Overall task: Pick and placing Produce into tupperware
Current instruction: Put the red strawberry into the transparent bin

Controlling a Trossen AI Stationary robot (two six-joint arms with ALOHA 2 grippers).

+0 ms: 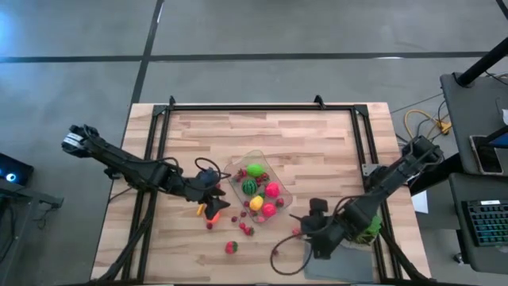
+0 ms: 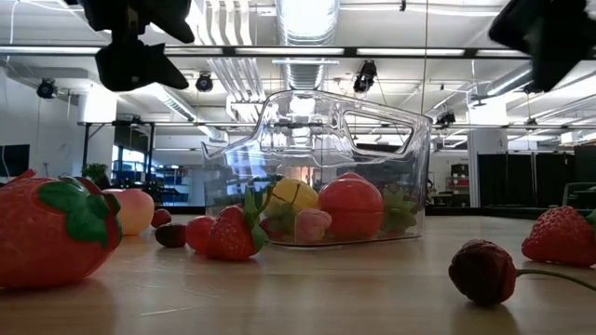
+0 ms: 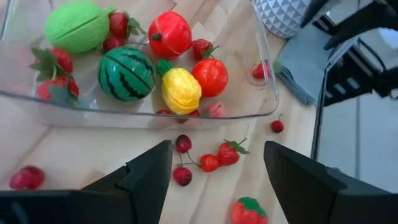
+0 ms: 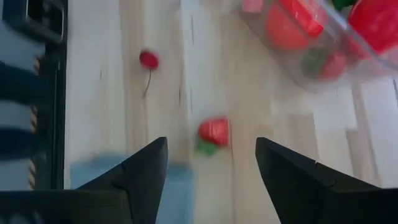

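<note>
Clear rounded plastic tupperware (image 1: pixel 255 187) holds glossy produce (image 3: pixel 126 73) on slatted wooden worktop (image 1: pixel 262 135); left end effector (image 3: pixel 217 171) and right end effector (image 4: pixel 211 168) parted, empty.

Strawberry (image 4: pixel 213 131) (hand (image 4: pixel 211 163) open above), cherry (image 4: pixel 148 60)

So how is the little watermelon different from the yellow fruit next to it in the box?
The watermelon is dark green with darker stripes; the yellow fruit is plain yellow. The watermelon is round and smooth-looking, while the yellow fruit is lumpier and a bit longer. The watermelon also looks slightly bigger. Both sit inside the clear tupperware, side by side among the strawberries.
</note>
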